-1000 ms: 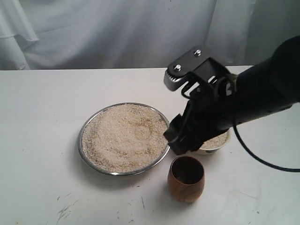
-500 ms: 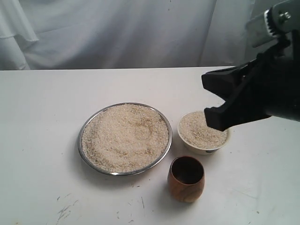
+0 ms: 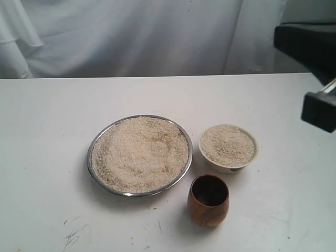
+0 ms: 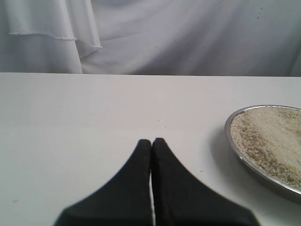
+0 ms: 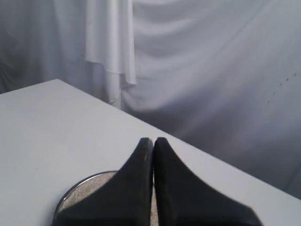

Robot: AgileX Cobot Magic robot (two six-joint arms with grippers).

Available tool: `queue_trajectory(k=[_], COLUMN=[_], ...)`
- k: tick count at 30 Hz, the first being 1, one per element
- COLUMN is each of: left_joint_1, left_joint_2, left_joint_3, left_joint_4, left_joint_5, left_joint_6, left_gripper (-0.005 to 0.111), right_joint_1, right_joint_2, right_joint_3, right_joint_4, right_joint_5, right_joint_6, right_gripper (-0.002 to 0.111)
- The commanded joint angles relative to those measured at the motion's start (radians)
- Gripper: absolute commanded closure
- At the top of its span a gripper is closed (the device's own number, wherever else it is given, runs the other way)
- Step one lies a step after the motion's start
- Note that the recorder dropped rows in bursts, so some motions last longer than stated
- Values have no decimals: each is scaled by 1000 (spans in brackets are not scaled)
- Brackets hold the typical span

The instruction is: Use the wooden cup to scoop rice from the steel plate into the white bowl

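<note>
1. the wooden cup stands upright, mouth up, on the table. it is just in front of the gap between the steel plate and the white bowl. nothing holds it.
2. rice fills the plate, and the bowl has a heap too.
3. the right gripper and the left gripper both have their fingers pressed together, with nothing in them.
4. the right arm is at the right edge, well apart from the cup. the cup lies to its left, and i think this arm is the nearer one.

A shiny metal plate holds matt, grainy rice, beside a smooth white ceramic bowl and glossy grained wooden cup, on a matt scuffed bench before a cloth backdrop.
</note>
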Motion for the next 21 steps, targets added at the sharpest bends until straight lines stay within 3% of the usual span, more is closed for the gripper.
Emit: queue_trajectory(k=[1, 7, 8, 12, 21], left_joint_1=[-2, -2, -2, -2, -2], left_joint_2=[-5, -5, -5, -5, -5], left_joint_3=[5, 5, 5, 5, 5], left_joint_4=[-1, -1, -1, -1, -1], left_joint_5=[-6, -6, -6, -6, -6], left_joint_6=[-3, -3, -3, -3, -3], left_gripper=[107, 107, 107, 107, 107], right_joint_1=[-90, -388, -466, -621, -649], right_joint_2=[-73, -212, -287, -518, -630], right_joint_3=[51, 234, 297, 438, 513], right_joint_4=[-24, 87, 111, 116, 97], right_joint_5=[-53, -104, -102, -88, -56], right_joint_6=[10, 31, 31, 40, 75], right_gripper=[108, 108, 108, 108, 108])
